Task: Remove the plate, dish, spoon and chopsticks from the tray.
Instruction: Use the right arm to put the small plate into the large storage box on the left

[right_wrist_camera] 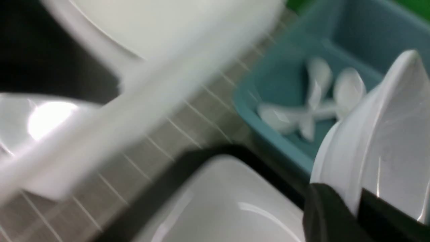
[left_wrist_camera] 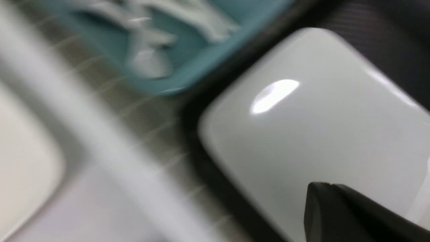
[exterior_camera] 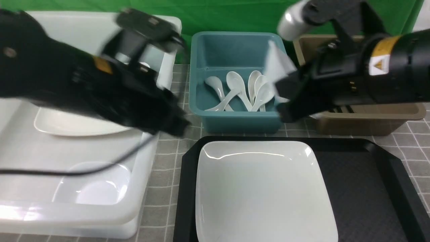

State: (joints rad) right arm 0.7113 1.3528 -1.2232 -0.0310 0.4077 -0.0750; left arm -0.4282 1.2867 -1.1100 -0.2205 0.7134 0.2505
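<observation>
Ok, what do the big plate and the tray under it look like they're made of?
The plate looks like glazed ceramic, possibly melamine: glossy white, with sharp light streaks along its rim. The tray looks like moulded plastic: matte black, with a fine textured pattern and a raised rim.

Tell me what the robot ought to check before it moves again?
1. Right gripper clamped on the small dish: ok.
2. Left gripper shut, holding nothing: ok.
3. Plate off the tray: not ok, it lies on it.
4. Nothing else on the tray's visible part: ok.
5. White tub free for the dish: not ok, the left arm hangs over it.
</observation>
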